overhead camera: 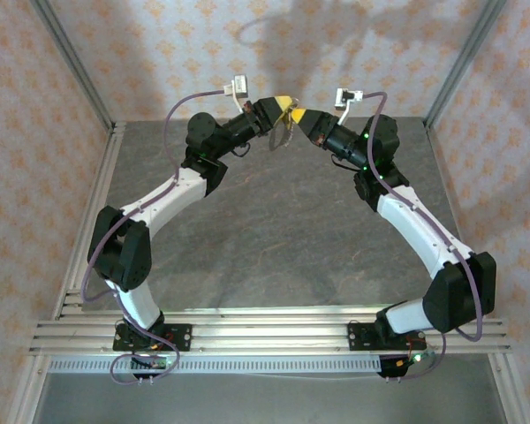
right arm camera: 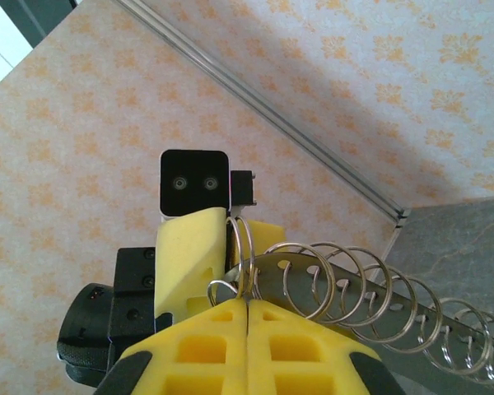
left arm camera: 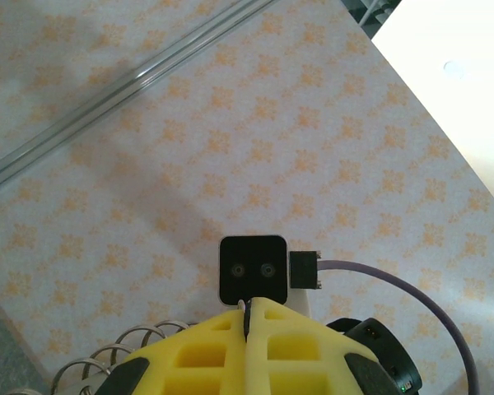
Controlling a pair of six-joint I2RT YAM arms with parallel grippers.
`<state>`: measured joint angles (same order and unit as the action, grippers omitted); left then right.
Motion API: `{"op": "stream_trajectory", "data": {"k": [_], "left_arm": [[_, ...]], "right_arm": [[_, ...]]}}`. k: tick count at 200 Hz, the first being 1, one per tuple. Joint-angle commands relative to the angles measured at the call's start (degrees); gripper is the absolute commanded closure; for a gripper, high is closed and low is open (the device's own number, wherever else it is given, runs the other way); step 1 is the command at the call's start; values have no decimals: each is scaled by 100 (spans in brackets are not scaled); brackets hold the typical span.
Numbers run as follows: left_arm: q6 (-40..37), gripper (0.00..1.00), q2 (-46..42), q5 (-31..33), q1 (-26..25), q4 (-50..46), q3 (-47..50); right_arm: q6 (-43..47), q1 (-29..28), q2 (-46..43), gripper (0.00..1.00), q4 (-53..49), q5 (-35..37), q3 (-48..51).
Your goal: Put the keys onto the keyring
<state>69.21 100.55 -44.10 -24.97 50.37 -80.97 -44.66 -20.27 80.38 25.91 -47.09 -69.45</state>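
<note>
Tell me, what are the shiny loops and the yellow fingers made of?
The keyring's loops look like polished metal wire: silvery, with bright glints. On the right gripper, the fingers look like matte yellow plastic or foam, with square hollows; I can't tell which.

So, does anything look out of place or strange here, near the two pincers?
The keyring, a row of metal rings on a strip, hangs in the air instead of lying on the table. One end seems pinched in the shut left pincer, beside the right pincer, and the rest trails sideways.
</note>
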Motion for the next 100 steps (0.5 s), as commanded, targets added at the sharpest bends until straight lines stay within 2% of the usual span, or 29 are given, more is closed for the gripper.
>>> {"op": "stream_trajectory", "data": {"k": [1, 61, 100], "left_arm": [[84, 100, -9, -90, -60, 411, -220], [103, 100, 34, -55, -100, 456, -158], [128, 100, 54, -29, -114, 480, -182]], "right_arm": [[241, -106, -64, 100, -223, -3, 21], [-274, -243, 265, 100, 432, -137, -100], [158, -287, 244, 100, -224, -231, -189]]}}
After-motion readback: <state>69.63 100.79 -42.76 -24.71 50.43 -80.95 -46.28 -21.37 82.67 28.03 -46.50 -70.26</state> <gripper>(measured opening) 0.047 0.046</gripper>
